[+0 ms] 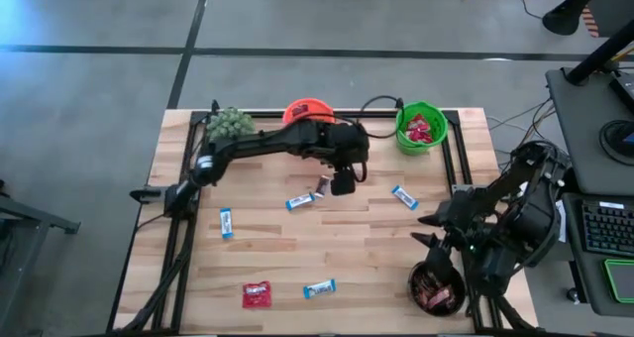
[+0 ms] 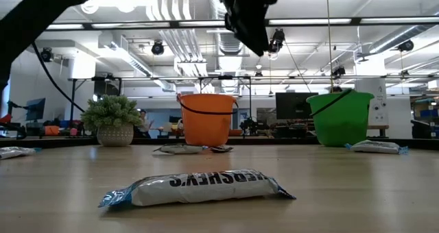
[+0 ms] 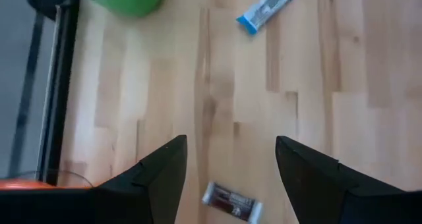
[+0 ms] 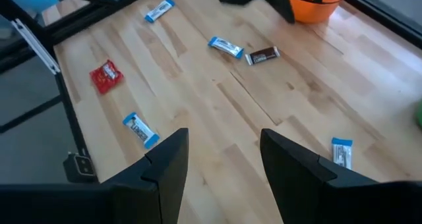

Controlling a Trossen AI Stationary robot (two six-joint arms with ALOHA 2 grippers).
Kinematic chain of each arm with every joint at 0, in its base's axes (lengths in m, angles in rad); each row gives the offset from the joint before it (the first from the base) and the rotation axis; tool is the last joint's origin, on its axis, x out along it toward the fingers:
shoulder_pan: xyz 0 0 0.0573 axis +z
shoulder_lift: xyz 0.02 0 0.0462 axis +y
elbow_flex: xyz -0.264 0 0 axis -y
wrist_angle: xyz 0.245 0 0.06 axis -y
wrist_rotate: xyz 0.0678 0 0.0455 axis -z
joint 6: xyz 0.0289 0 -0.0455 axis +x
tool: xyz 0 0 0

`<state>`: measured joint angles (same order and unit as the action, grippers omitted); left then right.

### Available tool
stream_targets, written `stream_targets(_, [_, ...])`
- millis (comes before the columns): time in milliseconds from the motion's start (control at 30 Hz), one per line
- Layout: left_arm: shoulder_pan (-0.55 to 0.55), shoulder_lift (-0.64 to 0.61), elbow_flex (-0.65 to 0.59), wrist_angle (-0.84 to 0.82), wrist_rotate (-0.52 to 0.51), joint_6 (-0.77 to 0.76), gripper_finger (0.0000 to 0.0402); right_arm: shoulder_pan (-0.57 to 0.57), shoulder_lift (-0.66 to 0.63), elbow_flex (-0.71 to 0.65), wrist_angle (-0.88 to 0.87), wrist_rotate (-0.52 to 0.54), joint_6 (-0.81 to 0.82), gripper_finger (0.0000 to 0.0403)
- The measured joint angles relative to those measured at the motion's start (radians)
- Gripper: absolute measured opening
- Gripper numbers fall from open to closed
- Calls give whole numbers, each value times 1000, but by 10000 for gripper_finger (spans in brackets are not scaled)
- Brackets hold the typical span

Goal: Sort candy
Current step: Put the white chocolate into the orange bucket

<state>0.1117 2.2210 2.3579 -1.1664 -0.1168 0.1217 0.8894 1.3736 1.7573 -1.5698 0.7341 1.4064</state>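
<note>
Candy (image 1: pixel 421 131) fills green bucket (image 1: pixel 405 139), apparently red.

Pale striped wood table (image 1: pixel 327 248); orange bucket (image 1: pixel 307 110), green bucket (image 1: pixel 419 129), dark bucket (image 1: pixel 436 287). Blue-and-white bars (image 1: pixel 300 201), one dark brown bar (image 4: pixel 262 55), one red packet (image 1: pixel 257 294). Green bushy plant (image 1: pixel 229 124) in speckled whitish pot (image 2: pixel 115 135). Black arms.

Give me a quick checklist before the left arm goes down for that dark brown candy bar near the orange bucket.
1. Left claw open: ok.
2. Dark brown bar between the fingers in the left wrist view: ok.
3. Neighbouring blue-and-white bar apart from it: ok, though close.
4. Orange bucket clear of the descent: ok.
5. Right claw far away, above the dark bucket: ok.
6. Height left above the table: ok, still plenty.
</note>
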Motion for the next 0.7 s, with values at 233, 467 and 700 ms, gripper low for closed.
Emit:
stream_targets(233, [22, -47, -153, -9, 48, 27, 213, -6, -38, -4, 0, 8, -47, 178])
stream_targets(467, [25, -47, -111, -83, 58, 69, 213, -147, -70, -80, 1, -5, -199, 178])
stream_targets(700, [28, -48, -3, -213, 59, 108, 213, -368, -186, -293, -1, -124, -256, 178])
